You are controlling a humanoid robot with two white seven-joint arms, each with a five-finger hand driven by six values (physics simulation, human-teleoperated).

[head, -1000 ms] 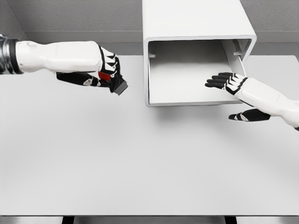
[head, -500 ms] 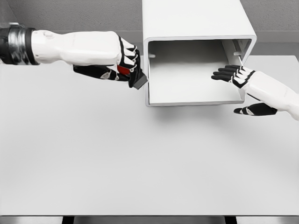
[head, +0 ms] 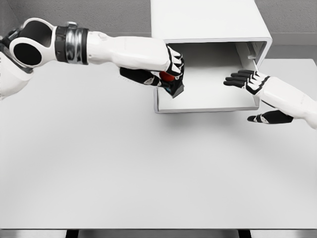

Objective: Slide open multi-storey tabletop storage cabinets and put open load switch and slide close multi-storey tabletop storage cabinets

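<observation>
Fingers of the left hand (head: 171, 74) grip a small dark-and-red load switch (head: 174, 85) over the pulled-out white cabinet drawer's (head: 208, 105) left edge, while the right hand (head: 246, 81) hovers spread, holding nothing, inside its right end.

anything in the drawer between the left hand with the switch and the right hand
No. In the head view, only bare white drawer floor lies between the left hand, shut on the switch, and the open right hand.
</observation>
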